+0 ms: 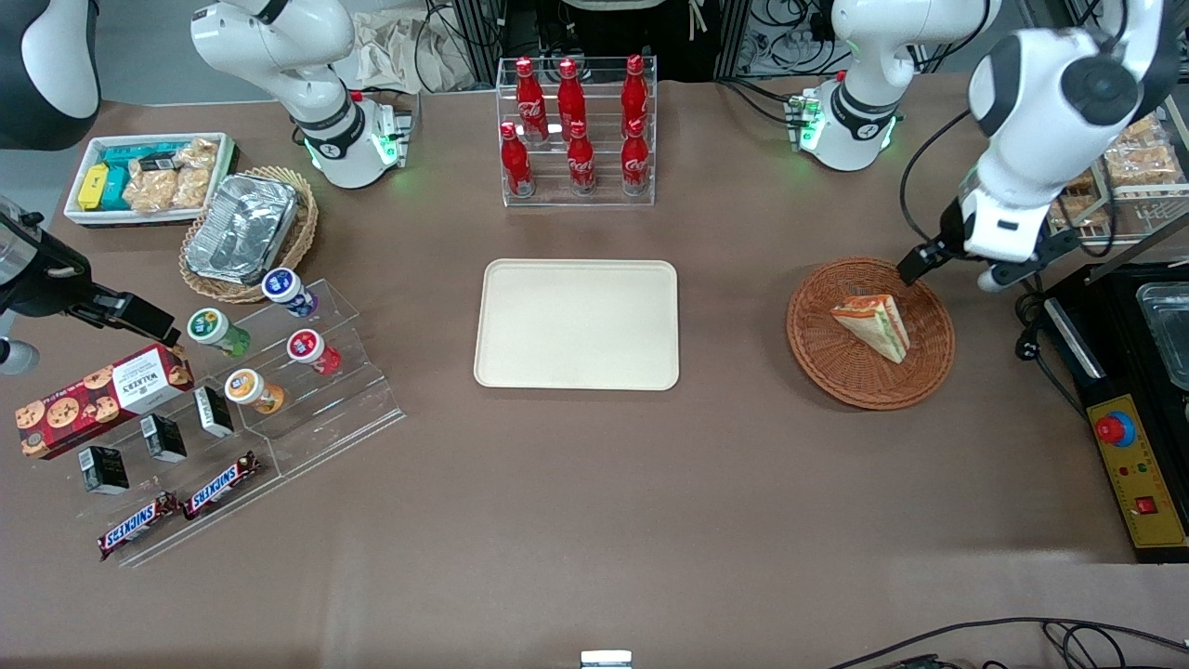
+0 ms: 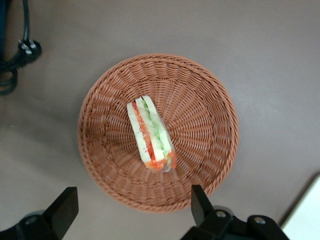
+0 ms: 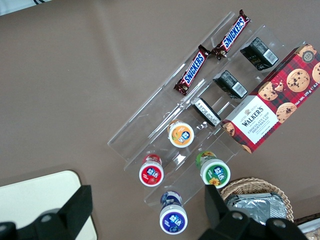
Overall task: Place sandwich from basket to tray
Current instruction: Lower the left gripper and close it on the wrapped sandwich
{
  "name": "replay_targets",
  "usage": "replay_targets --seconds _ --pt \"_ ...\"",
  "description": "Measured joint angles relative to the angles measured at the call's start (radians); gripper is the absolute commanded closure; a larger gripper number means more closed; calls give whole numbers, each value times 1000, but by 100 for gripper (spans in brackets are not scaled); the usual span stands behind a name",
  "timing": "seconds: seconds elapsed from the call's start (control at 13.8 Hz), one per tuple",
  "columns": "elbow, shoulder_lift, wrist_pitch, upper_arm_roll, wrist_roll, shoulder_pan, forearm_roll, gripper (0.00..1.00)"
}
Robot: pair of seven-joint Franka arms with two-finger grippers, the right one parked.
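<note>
Sandwich [image 2: 150,137]: a triangular wedge of white bread with red, green and orange filling layers, sealed in clear film. It is lodged in the basket [image 2: 210,107], slightly off the centre, resting on a narrow edge with the layered cut edge turned upward. In the left wrist view its long axis is seen running roughly across the line that joins the two fingers, so that a closing grasp is judged to fall on the broad bread faces once the gripper is carried over it.

Gripper [image 2: 132,210]: held above the basket rim, at the edge farther from the front camera and toward the working arm's end of the table; fingers spread wide apart, nothing between them. The sandwich is judged to lie below it and a little inward, toward the basket's centre.

Basket: round, shallow, reddish-brown woven wicker with a ribbed, radiating weave and a thick braided rim. The film is judged slippery and the bread soft, so a light squeeze is called for.

Tray [image 1: 576,323]: flat, cream-beige, rectangular, rounded corners, low raised rim, matt surface; nothing is carried on it. It is set well apart from the basket, toward the parked arm's end.

Table [image 1: 594,502]: covered in plain brown material.
</note>
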Motion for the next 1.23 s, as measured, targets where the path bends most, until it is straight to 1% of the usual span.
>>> replay_targets --seconds 0.36,0.65,1.23 --pt "-16 130 152 -3 -75 -5 0 0" --pt "-112 186 328 -3 -99 -5 0 1" --pt "-131 241 376 -2 -158 -4 0 1"
